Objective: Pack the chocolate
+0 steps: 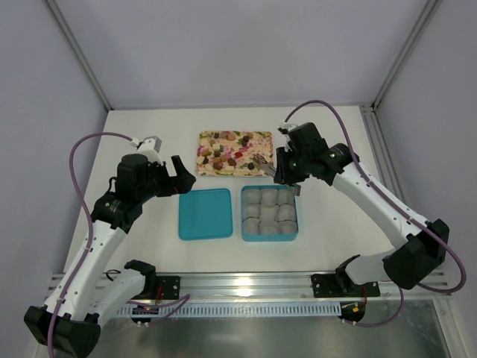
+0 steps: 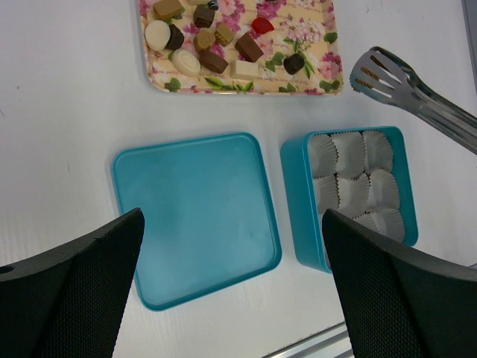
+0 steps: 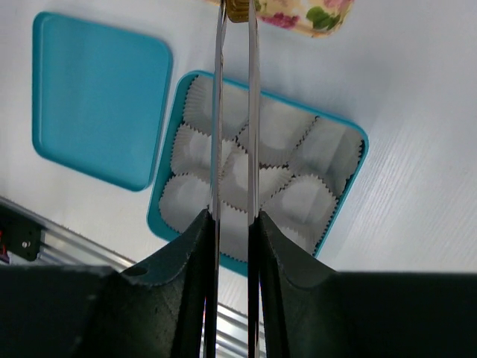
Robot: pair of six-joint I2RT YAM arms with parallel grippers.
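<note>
— On the pink-and-cream flowered rectangular tray point(image 2: 313, 33), at the far side, we find the small brown, cream and red chocolate pieces point(image 2: 213, 61). Where do our claws stand?
— Our right claw point(image 3: 232, 222) is clamped on slotted steel tongs point(image 2: 417, 93), whose tips hang by the tray's near right corner, close to the pieces. Our left claw point(image 1: 181, 177) gapes wide above the flat teal lid point(image 2: 197, 216), well apart from them.
— And the surroundings?
— We see a white desk point(image 2: 67, 97) and pale grey walls point(image 1: 223, 45). Beside the lid sits the teal box point(image 2: 297, 194) of white crinkled cups point(image 2: 350, 153).
</note>
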